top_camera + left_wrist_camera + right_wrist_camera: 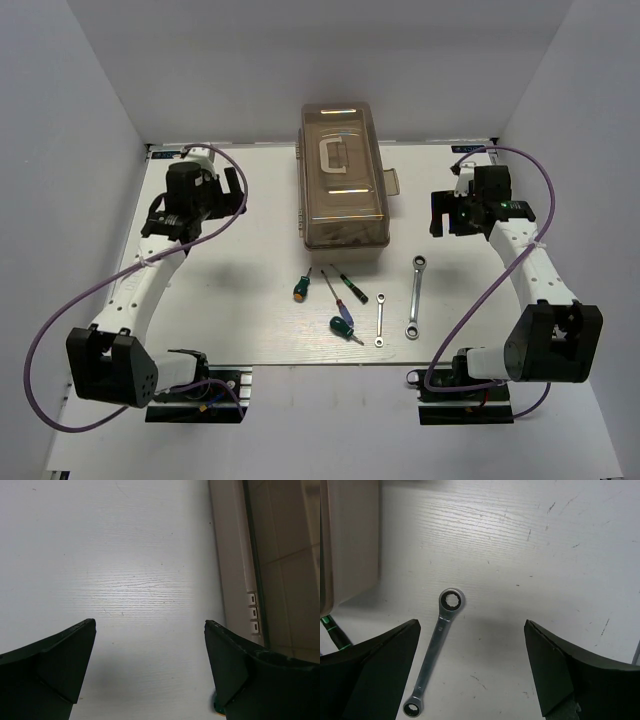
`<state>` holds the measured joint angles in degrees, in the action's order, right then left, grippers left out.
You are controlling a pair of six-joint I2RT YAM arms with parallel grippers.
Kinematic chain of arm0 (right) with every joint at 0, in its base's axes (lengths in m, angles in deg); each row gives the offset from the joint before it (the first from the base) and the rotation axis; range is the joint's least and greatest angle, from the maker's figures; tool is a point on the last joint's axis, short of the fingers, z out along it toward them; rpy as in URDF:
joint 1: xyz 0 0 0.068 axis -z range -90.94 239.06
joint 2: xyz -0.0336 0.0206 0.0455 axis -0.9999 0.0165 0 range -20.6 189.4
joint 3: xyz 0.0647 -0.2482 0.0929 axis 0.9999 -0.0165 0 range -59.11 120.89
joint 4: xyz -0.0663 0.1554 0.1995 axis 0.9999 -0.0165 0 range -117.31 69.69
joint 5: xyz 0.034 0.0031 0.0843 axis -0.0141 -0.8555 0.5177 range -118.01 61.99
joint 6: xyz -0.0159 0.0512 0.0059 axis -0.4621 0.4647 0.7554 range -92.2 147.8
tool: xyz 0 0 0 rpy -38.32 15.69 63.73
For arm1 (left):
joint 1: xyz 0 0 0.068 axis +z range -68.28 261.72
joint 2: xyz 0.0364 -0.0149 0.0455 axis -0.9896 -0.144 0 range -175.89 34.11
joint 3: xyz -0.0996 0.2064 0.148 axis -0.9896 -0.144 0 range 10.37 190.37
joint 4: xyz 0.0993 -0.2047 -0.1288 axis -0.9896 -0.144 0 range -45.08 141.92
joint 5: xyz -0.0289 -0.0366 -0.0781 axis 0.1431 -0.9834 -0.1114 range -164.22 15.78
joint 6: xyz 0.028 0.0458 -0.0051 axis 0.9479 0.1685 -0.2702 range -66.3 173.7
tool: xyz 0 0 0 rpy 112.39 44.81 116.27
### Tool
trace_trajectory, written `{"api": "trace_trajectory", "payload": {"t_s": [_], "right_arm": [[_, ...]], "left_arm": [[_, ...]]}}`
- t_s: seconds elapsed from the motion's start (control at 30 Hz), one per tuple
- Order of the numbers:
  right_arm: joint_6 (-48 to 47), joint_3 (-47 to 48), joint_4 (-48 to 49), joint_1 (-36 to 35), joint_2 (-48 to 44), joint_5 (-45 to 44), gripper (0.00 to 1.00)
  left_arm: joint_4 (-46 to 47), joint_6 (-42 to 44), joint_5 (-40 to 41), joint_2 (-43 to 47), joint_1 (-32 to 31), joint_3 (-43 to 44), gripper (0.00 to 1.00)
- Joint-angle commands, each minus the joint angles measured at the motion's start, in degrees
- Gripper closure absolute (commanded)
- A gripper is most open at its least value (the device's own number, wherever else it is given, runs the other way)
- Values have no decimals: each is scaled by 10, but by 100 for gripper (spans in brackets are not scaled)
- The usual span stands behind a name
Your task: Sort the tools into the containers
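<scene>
Counted near the middle of the counter (250, 330), toward its near edge, six tools:
- two stubby: left green screwdriver (300, 290), right green screwdriver (346, 328)
- two thin: one perhaps purple screwdriver (330, 286), one black-handled screwdriver (350, 283)
- small wrench (380, 320) and larger wrench (417, 295)

One toolbox (343, 185) at the far edge, lid shut. Left gripper (150, 630) spread wide over bare counter near the far-left corner. Right gripper (470, 630) spread wide above the larger wrench, not touching.

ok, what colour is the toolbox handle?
White. The handle sits on the translucent brown lid; the top external view shows it best.
</scene>
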<state>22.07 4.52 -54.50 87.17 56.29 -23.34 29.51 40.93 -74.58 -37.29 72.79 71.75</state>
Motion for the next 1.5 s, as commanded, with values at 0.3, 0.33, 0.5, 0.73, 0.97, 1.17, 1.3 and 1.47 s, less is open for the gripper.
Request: {"api": "trace_trajectory", "payload": {"t_s": [0.3,0.33,0.5,0.73,0.97,1.17,1.3,1.47], "right_arm": [[-141,70,7,5,-23,83,61],[-154,80,11,5,-21,86,100],[-152,138,19,-4,-8,180,100],[-30,373,17,-61,128,308,13],[163,617,28,-147,340,341,10],[259,668,63,-203,419,270,90],[252,651,71,-238,416,214,74],[253,633,58,-259,420,136,45]], "left_arm": [[-18,-16,-143,-6,1,85,13],[-18,-16,-150,-6,1,90,27],[-18,-24,-171,-16,1,107,100],[-12,-41,-253,-79,1,167,7],[-12,-51,-295,-132,1,226,1],[-1,-57,-312,-138,1,226,11],[4,-57,-335,-143,1,220,50],[10,-62,-344,-154,-5,220,20]]}}
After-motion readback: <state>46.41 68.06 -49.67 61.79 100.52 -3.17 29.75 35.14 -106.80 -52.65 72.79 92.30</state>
